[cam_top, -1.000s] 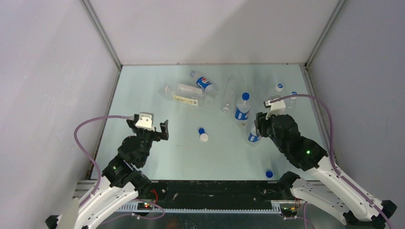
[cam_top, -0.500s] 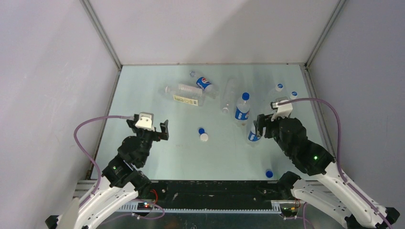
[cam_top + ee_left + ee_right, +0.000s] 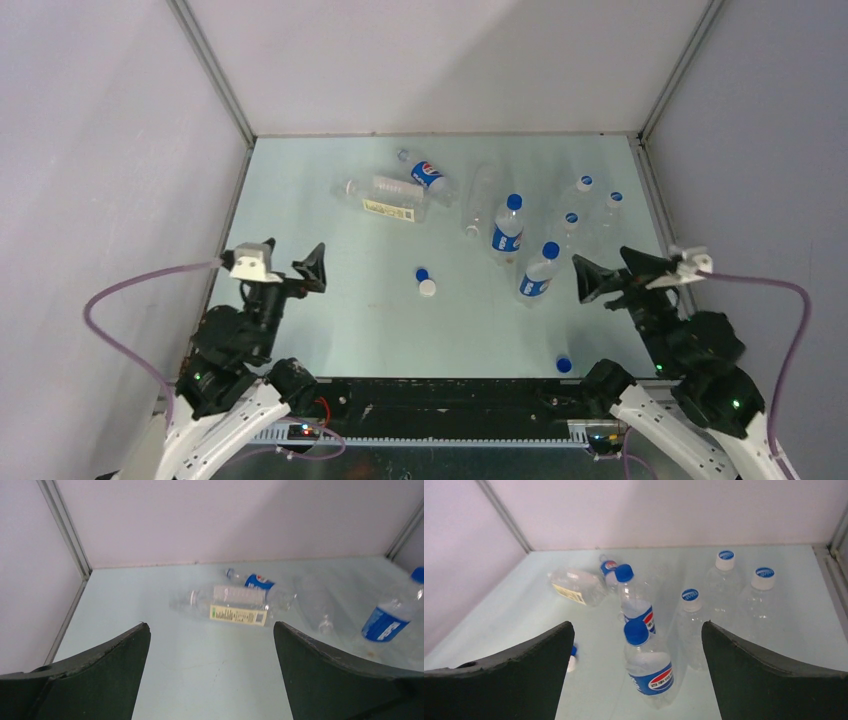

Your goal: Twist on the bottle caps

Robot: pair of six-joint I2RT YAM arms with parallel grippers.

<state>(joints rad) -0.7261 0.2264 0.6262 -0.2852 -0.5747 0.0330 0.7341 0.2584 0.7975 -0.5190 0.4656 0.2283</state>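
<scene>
Where two bottle caps [image 3: 428, 288] lie together, one is blue, one white.

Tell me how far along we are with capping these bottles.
Done: five upright bottles wear caps. In hand: nothing; left gripper and right gripper hover with jaws open. Left: three lying bottles at the back, plus a blue cap, white cap and second blue cap loose on the table.

A blue-labelled bottle [image 3: 387, 622] runs off the left wrist view's right edge; loose caps [image 3: 573, 651] near the worktop's middle sit half-hidden behind a finger [image 3: 524, 675] of the right gripper [image 3: 635, 626].
</scene>
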